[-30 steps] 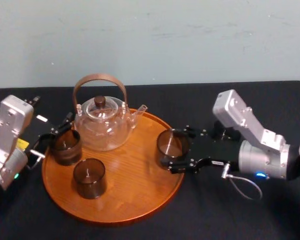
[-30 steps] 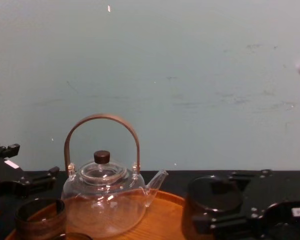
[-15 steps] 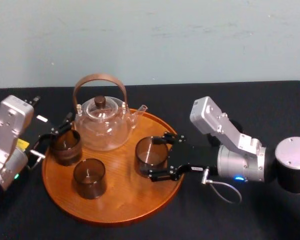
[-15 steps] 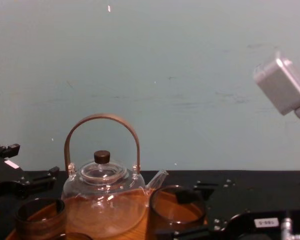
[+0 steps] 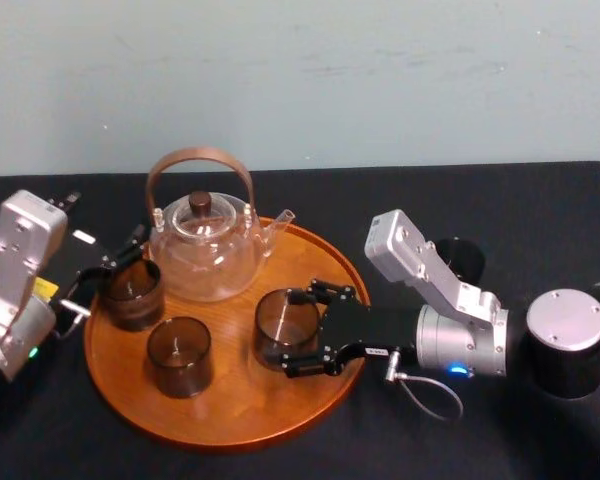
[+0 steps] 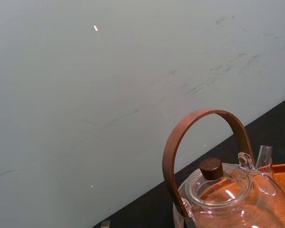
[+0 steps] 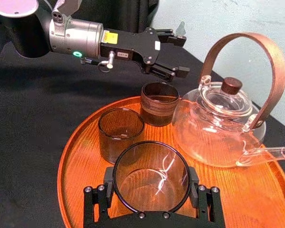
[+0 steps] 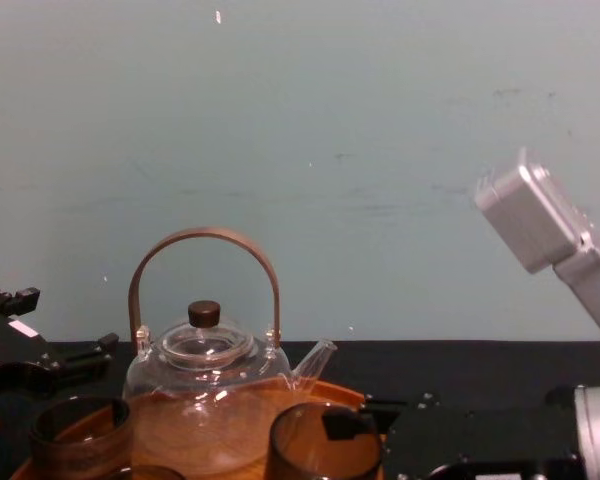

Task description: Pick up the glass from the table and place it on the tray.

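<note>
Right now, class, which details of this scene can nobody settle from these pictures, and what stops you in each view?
1. Whether the glass in the right gripper touches the tray: chest view's lower edge cuts off its base.
2. Base of the teapot: cut off by left wrist view's lower edge.
3. Whether the left gripper touches the rear glass: they overlap in head view.
</note>
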